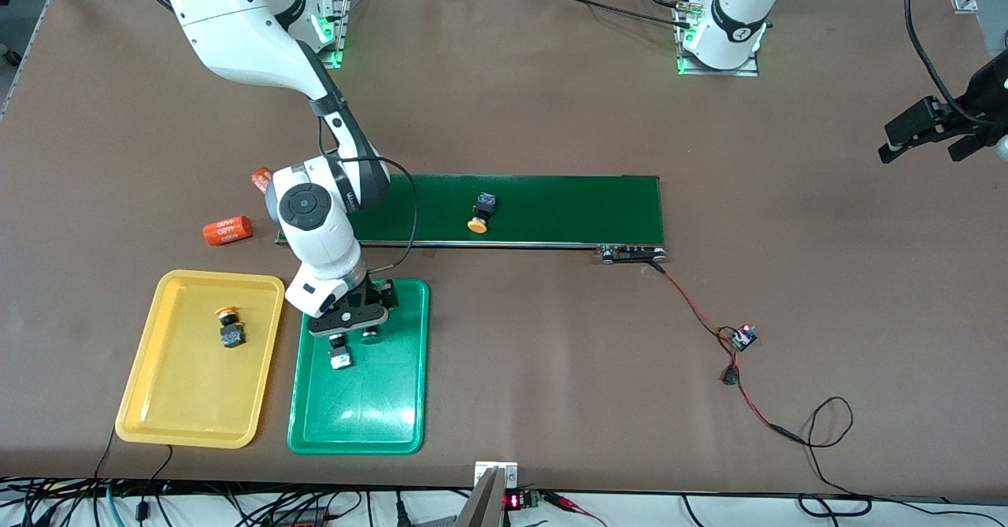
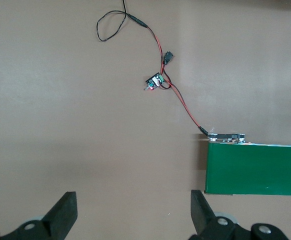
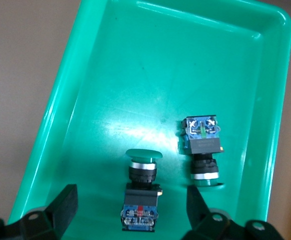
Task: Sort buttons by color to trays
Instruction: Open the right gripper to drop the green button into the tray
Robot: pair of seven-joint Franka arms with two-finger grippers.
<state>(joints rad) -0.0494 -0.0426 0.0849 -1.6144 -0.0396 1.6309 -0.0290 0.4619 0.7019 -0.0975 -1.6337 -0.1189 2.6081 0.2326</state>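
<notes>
1. Right gripper hangs low over the shallow green plastic tray, lower-left centre of the front frame. Fingers spread wide, holding nothing.
2. Two green mushroom-cap buttons lie in that tray: one between the open fingers, lying on its side, the other just beside it, also lying flat. Their bodies point opposite ways, roughly parallel.
3. Shallow yellow plastic tray sits beside the green one, lower left of the front frame. One yellow-orange capped button lies in it.
4. Last yellow-orange button lies on the long dark-green conveyor belt, mid-frame, cap toward the front camera, black body pointing away, long axis slightly tilted across the belt.
5. Key relation: that button sits up and toward the left arm's end from the right gripper. Judgement: the right arm is nearer and suits the pick; fingers should close across the body, along the belt.
6. Left gripper waits at the right edge of the front frame, over bare table, fingers wide open, nothing held.
7. Orange cylinder lies off the belt's end, not part of the sort.
</notes>
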